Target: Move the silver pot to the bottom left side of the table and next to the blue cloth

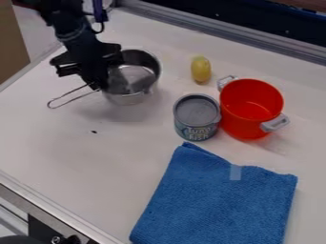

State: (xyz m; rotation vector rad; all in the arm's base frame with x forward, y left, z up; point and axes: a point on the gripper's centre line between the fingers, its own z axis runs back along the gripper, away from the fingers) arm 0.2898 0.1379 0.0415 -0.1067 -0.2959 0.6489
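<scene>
Silver pot (pixel 130 98): upper left, against my gripper (pixel 100 86).
Gripper: how open, or gripping anything, I cannot tell.
Blue cloth (pixel 216 205): I should grip firmly, carry level, lower gently beside its left edge.

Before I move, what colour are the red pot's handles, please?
The handles are light grey, as the camera view shows best.

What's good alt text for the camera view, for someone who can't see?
A black end effector hangs at the left side of a silver saucepan, upper left on a white table. Rightward are a yellow oblong object, a gray-topped can and a red pot; a folded blue cloth lies at the bottom right.
</scene>
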